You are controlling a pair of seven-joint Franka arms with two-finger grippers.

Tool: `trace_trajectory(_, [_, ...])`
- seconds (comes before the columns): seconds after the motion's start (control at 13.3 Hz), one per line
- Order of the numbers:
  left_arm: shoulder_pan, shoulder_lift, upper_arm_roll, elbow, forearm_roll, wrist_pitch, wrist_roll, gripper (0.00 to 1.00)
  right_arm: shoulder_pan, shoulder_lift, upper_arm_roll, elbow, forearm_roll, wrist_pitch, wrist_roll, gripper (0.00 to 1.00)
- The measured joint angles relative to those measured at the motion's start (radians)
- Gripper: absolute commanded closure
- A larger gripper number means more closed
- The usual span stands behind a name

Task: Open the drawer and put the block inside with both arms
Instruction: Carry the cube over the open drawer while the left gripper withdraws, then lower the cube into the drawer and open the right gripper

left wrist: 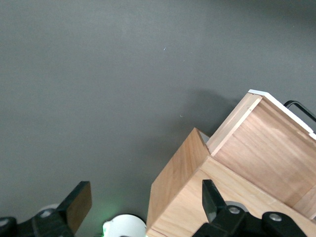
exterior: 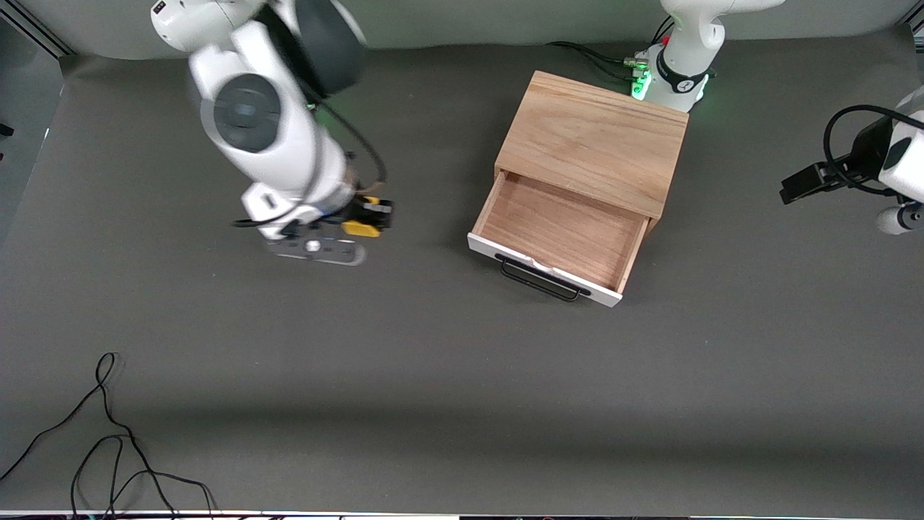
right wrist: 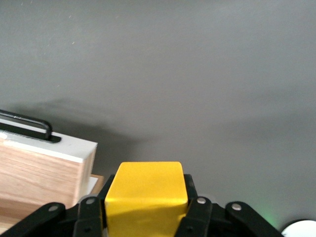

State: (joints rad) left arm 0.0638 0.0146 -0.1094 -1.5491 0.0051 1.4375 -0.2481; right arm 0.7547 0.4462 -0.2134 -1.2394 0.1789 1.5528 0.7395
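Note:
The wooden box (exterior: 595, 141) stands near the left arm's base, with its drawer (exterior: 563, 231) pulled open and nothing in it; the white front panel and black handle (exterior: 541, 278) face the front camera. My right gripper (exterior: 364, 217) is shut on the yellow block (exterior: 361, 228), above the mat beside the drawer, toward the right arm's end. In the right wrist view the block (right wrist: 145, 195) sits between the fingers, with the drawer's front panel (right wrist: 59, 148) close by. My left gripper (exterior: 801, 186) is open and empty, raised at the left arm's end of the table. The left wrist view shows the box (left wrist: 182, 177) and the drawer (left wrist: 266, 143).
The left arm's green-lit base (exterior: 675, 72) stands right against the box's back corner. Loose black cables (exterior: 108, 433) lie on the grey mat at the corner nearest the front camera, at the right arm's end.

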Motion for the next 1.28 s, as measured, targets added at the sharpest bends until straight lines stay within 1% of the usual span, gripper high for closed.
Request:
trace_trajectory(0.23, [0.013, -0.024, -0.001, -0.062, 0.000, 0.058, 0.034, 0.00, 0.078, 0.150, 0.024, 0.114, 0.001, 0.036, 0.131, 1.00])
trace_trajectory(0.38, [0.013, -0.025, -0.005, -0.075, -0.001, 0.083, 0.036, 0.00, 0.093, 0.234, 0.078, 0.160, 0.002, 0.119, 0.229, 1.00])
trace_trajectory(0.45, [0.013, -0.025, -0.007, -0.075, -0.001, 0.092, 0.037, 0.00, 0.093, 0.260, 0.105, 0.171, 0.002, 0.163, 0.272, 1.00])
trace_trajectory(0.6, [0.013, -0.024, -0.008, -0.067, -0.009, 0.106, 0.076, 0.00, 0.092, 0.293, 0.151, 0.185, 0.002, 0.227, 0.316, 1.00])
trace_trajectory(0.75, [0.006, -0.024, 0.001, -0.060, -0.015, 0.114, 0.130, 0.00, 0.097, 0.318, 0.188, 0.190, 0.002, 0.262, 0.350, 1.00])
trace_trajectory(0.98, [-0.086, -0.024, 0.094, -0.056, -0.017, 0.129, 0.151, 0.00, 0.125, 0.354, 0.199, 0.193, 0.002, 0.294, 0.418, 1.00])
trace_trajectory(1.06, [-0.098, -0.023, 0.105, -0.054, -0.017, 0.129, 0.153, 0.00, 0.133, 0.369, 0.201, 0.194, 0.002, 0.311, 0.440, 1.00])
trace_trajectory(1.28, [-0.104, -0.022, 0.108, -0.052, -0.017, 0.129, 0.185, 0.00, 0.161, 0.412, 0.202, 0.194, 0.002, 0.356, 0.515, 1.00])
